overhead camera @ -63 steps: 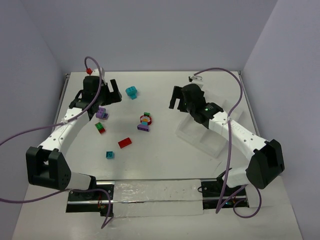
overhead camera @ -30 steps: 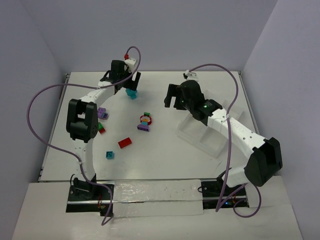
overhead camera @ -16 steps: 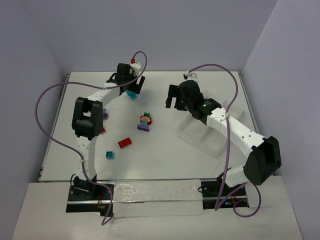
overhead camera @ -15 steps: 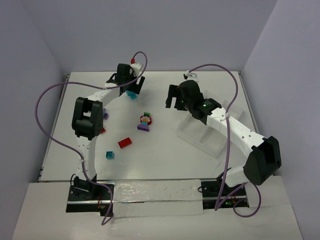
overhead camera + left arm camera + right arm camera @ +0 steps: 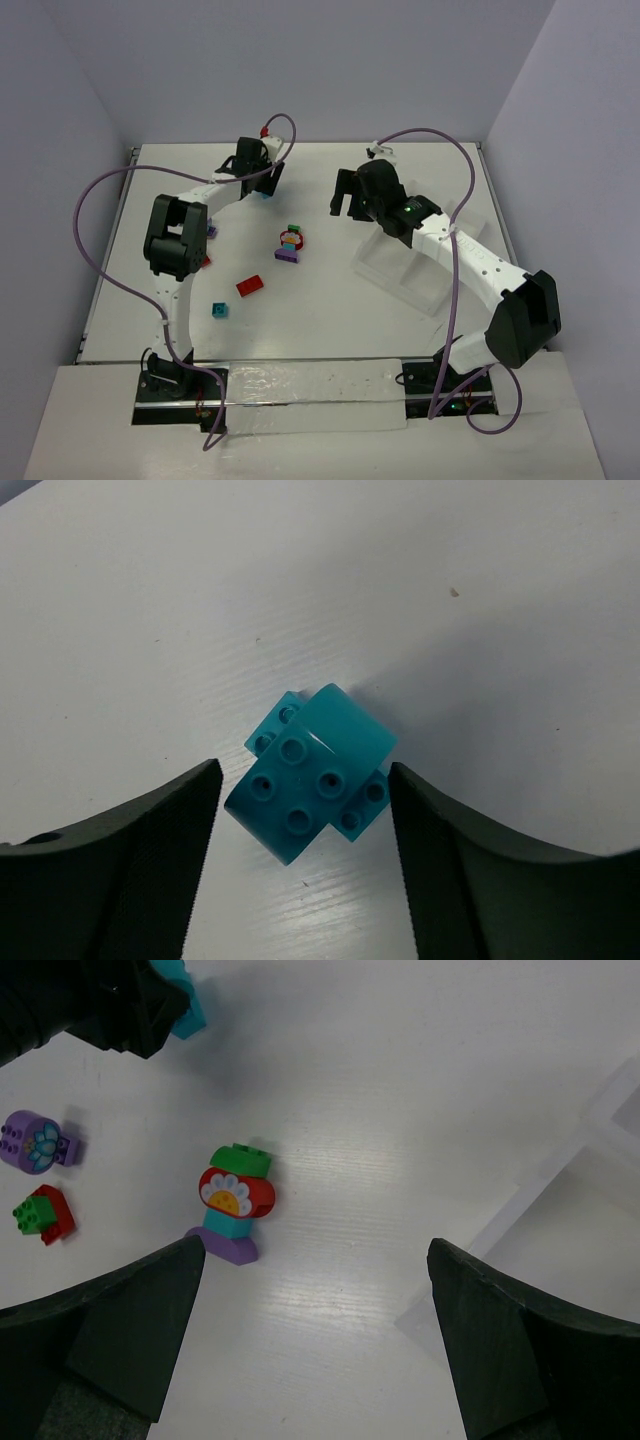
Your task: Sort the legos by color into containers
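Note:
A teal lego cluster (image 5: 315,775) lies on the white table between my left gripper's (image 5: 303,815) jaws, which stand open with narrow gaps on both sides. From above, that left gripper (image 5: 264,180) covers most of the teal lego at the far middle-left. My right gripper (image 5: 345,200) hovers wide open, with nothing between its fingers (image 5: 100,1345). Below it lies a stack of green, red, teal and purple legos (image 5: 233,1205). The containers are one translucent white tray (image 5: 415,280) at the right, partly under the right arm.
Loose legos lie left of centre: a purple flower brick (image 5: 38,1143), a green-and-red pair (image 5: 42,1212), a red brick (image 5: 250,285) and a small teal brick (image 5: 218,309). The left arm's elbow (image 5: 175,235) stands over the purple one. A corner of the tray (image 5: 600,1180) shows in the right wrist view.
My left arm swung from the purple brick to the far teal lego and came down over it, and its jaws narrowed around the lego. The right arm barely moved.

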Controlling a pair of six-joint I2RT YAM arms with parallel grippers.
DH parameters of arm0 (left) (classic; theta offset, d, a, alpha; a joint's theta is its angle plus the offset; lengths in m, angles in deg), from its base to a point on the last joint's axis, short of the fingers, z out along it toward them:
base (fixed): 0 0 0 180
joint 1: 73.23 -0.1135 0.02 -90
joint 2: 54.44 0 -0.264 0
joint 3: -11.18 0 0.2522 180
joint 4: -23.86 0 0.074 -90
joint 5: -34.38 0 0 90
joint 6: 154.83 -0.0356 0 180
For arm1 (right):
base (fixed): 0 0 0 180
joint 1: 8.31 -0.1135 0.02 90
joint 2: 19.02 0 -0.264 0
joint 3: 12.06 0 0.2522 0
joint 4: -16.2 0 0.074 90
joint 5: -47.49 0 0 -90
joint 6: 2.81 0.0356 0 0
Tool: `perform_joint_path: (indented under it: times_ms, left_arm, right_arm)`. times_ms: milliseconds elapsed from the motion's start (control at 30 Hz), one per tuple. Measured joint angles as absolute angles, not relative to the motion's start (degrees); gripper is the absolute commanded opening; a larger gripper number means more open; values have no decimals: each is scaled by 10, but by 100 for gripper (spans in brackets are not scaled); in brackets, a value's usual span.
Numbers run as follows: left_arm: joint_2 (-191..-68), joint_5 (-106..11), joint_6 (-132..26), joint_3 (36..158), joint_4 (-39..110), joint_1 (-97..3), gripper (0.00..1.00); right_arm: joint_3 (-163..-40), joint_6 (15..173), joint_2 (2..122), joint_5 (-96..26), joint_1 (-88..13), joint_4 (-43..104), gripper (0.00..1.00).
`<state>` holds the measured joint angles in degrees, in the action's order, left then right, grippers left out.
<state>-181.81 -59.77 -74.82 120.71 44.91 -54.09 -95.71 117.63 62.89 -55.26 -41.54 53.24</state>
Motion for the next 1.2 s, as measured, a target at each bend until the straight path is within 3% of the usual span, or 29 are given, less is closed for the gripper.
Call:
perform_joint_path:
  times_ms: [100, 400, 600, 767, 900, 967, 1100, 1200]
  left_arm:
    - [-1817, -595, -741, 1207, 450, -540, 65]
    - [-1815, -616, -728, 1207, 452, -515, 64]
    - [-1815, -625, -711, 1207, 455, -500, 79]
    - [-1815, -625, -701, 1207, 462, -498, 73]
    - [-1815, -625, -695, 1207, 466, -498, 62]
    - [-1815, -624, -691, 1207, 466, -498, 49]
    - [-1815, -618, -684, 1211, 469, -498, 2]
    - [-1815, -605, -679, 1236, 497, -498, 0]
  right_arm:
    - [-959, 1178, 629, -551, -415, 536, 100]
    - [-959, 1190, 629, -549, -416, 543, 100]
    - [-959, 1193, 629, -540, -422, 545, 100]
    - [-960, 1193, 629, -538, -429, 547, 100]
    - [-960, 1194, 629, -538, -431, 549, 100]
    - [-960, 1194, 629, -538, -432, 549, 100]
    - [-960, 1195, 629, -538, -433, 550, 100]
    - [-960, 1196, 629, -538, -433, 550, 100]
